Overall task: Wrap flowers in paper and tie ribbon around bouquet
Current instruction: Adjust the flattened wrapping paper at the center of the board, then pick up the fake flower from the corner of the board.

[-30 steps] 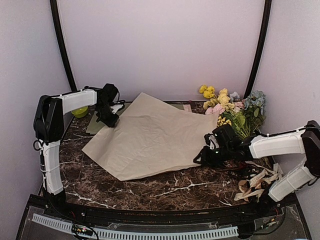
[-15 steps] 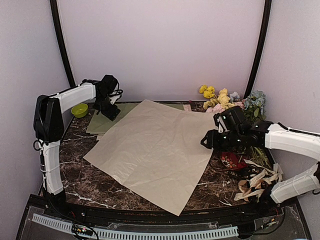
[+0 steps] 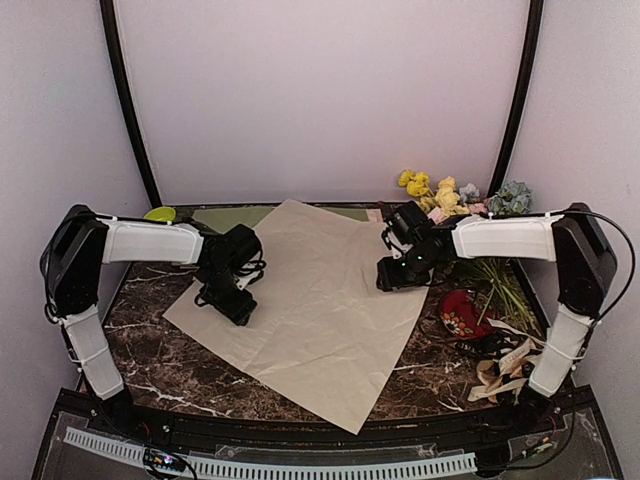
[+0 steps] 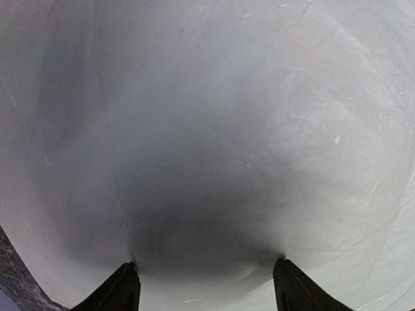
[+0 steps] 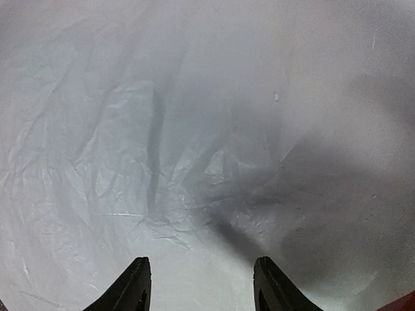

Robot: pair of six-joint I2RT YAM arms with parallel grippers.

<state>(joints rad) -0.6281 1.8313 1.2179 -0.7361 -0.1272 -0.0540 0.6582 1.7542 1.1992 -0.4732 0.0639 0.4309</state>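
The paper point(image 3: 310, 300) lies flat on the table, beige face up, one corner toward the near edge. My left gripper point(image 3: 234, 308) hovers close over its left part, open, nothing between its fingers point(image 4: 122, 290); paper point(image 4: 214, 129) fills most of that wrist view. My right gripper point(image 3: 392, 278) is low over the paper's right part, also open and empty, above creased paper point(image 5: 162, 168). The flowers lie at the back right: yellow blossoms point(image 3: 432, 192), a pale blue head point(image 3: 510, 197), green stalks point(image 3: 497, 278). The ribbon lies in a heap at the right.
A green sheet point(image 3: 225, 214) pokes out behind the paper at the back left, beside a yellow-green bowl point(image 3: 160, 213). A red object point(image 3: 462, 315) and a heap of wide cream ribbons point(image 3: 512, 365) lie at the right. Dark marble table point(image 3: 160, 360) shows at the front left.
Both grippers opened and let go of the paper, which settled flat. The left arm swung from the back left to over the paper's left part. The right arm moved back and left.
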